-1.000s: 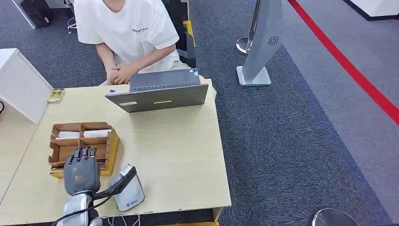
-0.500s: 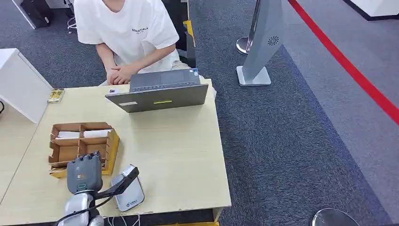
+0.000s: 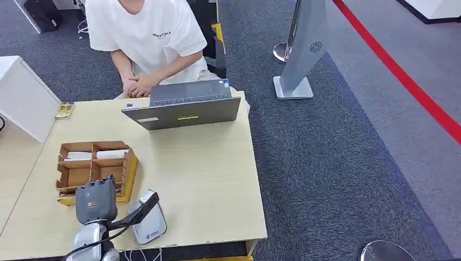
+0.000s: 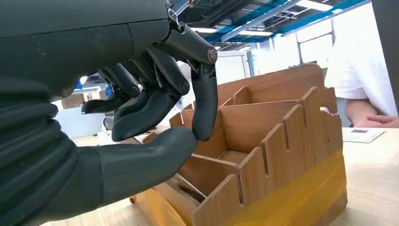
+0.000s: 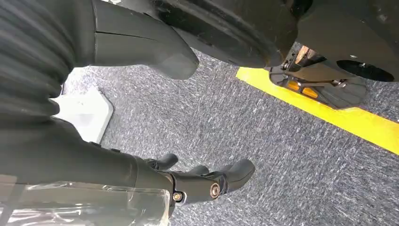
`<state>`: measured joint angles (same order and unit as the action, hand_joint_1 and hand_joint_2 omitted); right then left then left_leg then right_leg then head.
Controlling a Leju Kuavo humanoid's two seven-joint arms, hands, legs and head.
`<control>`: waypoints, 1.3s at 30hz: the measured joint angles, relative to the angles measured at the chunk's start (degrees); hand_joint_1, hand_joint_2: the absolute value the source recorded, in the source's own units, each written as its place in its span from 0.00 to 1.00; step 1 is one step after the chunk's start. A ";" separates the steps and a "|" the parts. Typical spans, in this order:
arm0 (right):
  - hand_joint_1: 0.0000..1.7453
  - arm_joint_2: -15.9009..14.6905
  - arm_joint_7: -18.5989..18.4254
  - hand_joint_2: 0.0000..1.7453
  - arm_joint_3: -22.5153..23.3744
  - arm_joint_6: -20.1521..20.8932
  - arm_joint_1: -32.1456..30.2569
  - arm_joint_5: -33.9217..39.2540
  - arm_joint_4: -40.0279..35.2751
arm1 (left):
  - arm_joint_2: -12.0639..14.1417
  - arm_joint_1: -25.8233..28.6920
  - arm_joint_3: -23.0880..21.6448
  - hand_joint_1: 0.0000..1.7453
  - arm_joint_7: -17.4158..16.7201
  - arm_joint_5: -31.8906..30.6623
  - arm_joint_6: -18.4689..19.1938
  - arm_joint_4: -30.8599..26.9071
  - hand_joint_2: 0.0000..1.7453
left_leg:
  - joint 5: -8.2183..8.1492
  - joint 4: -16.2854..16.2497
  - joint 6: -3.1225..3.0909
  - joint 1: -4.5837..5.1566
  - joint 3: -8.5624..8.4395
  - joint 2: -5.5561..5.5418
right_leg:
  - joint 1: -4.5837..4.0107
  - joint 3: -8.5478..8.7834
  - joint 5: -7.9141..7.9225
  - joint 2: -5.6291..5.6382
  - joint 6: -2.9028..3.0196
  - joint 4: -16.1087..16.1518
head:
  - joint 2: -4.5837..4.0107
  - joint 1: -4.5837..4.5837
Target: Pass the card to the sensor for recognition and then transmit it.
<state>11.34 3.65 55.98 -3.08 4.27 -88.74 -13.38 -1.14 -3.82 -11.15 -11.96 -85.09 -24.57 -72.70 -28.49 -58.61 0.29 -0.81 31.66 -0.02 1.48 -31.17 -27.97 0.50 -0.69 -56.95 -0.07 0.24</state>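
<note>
A brown wooden card box (image 3: pixel 129 169) with several compartments stands at the table's near left. White cards (image 3: pixel 111 154) lie in its two far compartments. My left hand (image 3: pixel 96 202) hangs over the box's near compartments, fingers curled downward. In the left wrist view the left hand (image 4: pixel 155 103) has its thumb tip meeting a fingertip just above the box (image 4: pixel 282 141), and I see no card between them. The grey card sensor (image 3: pixel 149 223) lies on the table just right of this hand. My right hand (image 5: pixel 202 181) hangs over the carpet, fingers apart and holding nothing.
A person in a white shirt (image 3: pixel 147 32) sits behind an open laptop (image 3: pixel 185 109) at the table's far edge. A white case (image 3: pixel 22 98) stands at the far left, with a small card (image 3: pixel 64 110) beside it. A grey stand (image 3: pixel 299 60) rises from the carpet on the right.
My left hand's fingers were spread flat over the box a second ago; they have curled downward, and the hand has stayed in nearly the same place.
</note>
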 joint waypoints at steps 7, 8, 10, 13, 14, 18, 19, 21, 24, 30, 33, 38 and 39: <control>0.00 -0.02 0.02 1.00 -0.11 -0.02 -0.03 0.00 0.00 | -1.33 0.53 0.55 1.00 2.62 0.00 0.00 -0.02 1.00 | 0.00 0.00 0.00 0.01 0.00 0.00 | 0.00 0.00 0.00 0.00 0.00 0.00 | 0.02 0.00; 0.00 -0.02 0.02 1.00 -0.11 -0.04 -0.04 0.00 0.00 | -1.69 0.74 0.55 1.00 3.19 0.00 0.02 -0.02 1.00 | 0.00 0.00 0.00 0.01 0.00 0.00 | 0.01 0.00 0.00 0.00 0.00 0.00 | 0.02 0.00; 0.00 -0.02 0.02 1.00 -0.11 -0.09 -0.04 0.00 0.00 | -2.60 1.06 0.52 1.00 4.15 0.00 0.02 -0.04 1.00 | 0.00 -0.01 0.00 0.01 0.00 0.00 | 0.01 0.00 0.00 0.00 0.00 0.01 | 0.00 -0.02; 0.00 -0.02 0.02 1.00 -0.11 -0.09 -0.04 0.00 0.00 | -2.76 1.10 0.52 1.00 4.28 0.00 0.02 -0.04 1.00 | 0.00 -0.01 0.00 0.01 0.00 0.00 | 0.01 0.00 0.00 0.00 0.00 0.01 | 0.00 0.00; 0.00 -0.02 0.02 1.00 -0.11 -0.09 -0.04 0.00 0.00 | -2.76 1.10 0.52 1.00 4.28 0.00 0.02 -0.04 1.00 | 0.00 -0.01 0.00 0.01 0.00 0.00 | 0.01 0.00 0.00 0.00 0.00 0.01 | 0.00 0.00; 0.00 -0.02 0.02 1.00 -0.11 -0.09 -0.04 0.00 0.00 | -3.08 1.23 0.52 1.00 4.66 0.00 0.02 -0.07 1.00 | 0.00 -0.01 0.00 0.01 0.00 0.00 | 0.01 0.00 0.00 0.00 0.00 0.01 | 0.00 0.00; 0.00 -0.02 0.02 1.00 -0.11 -0.09 -0.07 0.00 0.00 | -3.85 1.54 0.52 1.00 5.14 0.00 0.02 -0.35 1.00 | 0.00 -0.01 0.00 0.01 0.00 0.00 | 0.01 0.00 0.00 0.00 0.00 0.01 | 0.02 0.00; 0.00 -0.02 0.02 1.00 -0.11 -0.09 -0.07 0.00 0.00 | -4.46 1.70 0.52 1.00 5.29 0.00 0.02 -0.35 1.00 | 0.00 0.00 0.00 0.00 -0.01 0.00 | 0.00 0.00 0.00 0.00 0.00 0.00 | 0.00 0.00; 0.00 -0.02 0.02 1.00 -0.11 -0.09 -0.07 0.00 0.00 | -4.70 1.71 0.52 1.00 5.29 0.00 0.02 -0.37 1.00 | 0.00 0.00 0.00 0.00 -0.01 0.00 | 0.00 0.00 0.00 0.00 0.00 0.00 | 0.00 0.00; 0.00 -0.02 0.02 1.00 -0.11 -0.09 -0.08 0.00 0.00 | -4.74 1.71 0.52 1.00 5.29 0.00 0.02 -0.37 1.00 | 0.00 -0.01 0.00 0.00 0.00 0.00 | 0.00 0.00 0.00 0.00 0.00 0.00 | 0.02 0.00; 0.00 -0.02 0.02 1.00 -0.11 -0.09 -0.08 0.00 0.00 | -4.79 1.71 0.52 1.00 5.29 0.00 0.02 -0.37 1.00 | 0.00 0.00 0.00 0.01 0.00 0.00 | 0.00 0.00 0.00 0.00 0.00 0.00 | 0.00 0.00; 0.00 -0.02 0.02 1.00 -0.11 -0.09 -0.08 0.00 0.00 | -4.94 1.72 0.52 1.00 5.29 0.00 0.02 -0.37 1.00 | 0.00 0.00 0.00 0.00 0.00 0.00 | 0.00 0.00 0.00 0.00 0.00 0.00 | 0.02 0.00; 0.00 -0.02 0.02 1.00 -0.11 -0.09 -0.08 0.00 0.00 | -4.98 1.72 0.52 1.00 5.29 0.00 0.02 -0.37 1.00 | 0.00 0.00 0.00 0.00 0.00 0.00 | 0.00 0.00 0.00 0.00 0.00 0.00 | 0.00 0.00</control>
<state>11.32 3.67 55.87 -3.17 4.18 -88.74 -13.38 -6.12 -2.10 -10.62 -6.67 -85.09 -24.55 -73.07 -28.49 -58.62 0.29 -0.81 31.65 -0.02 1.48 -31.17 -27.97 0.49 -0.69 -56.95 -0.07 0.24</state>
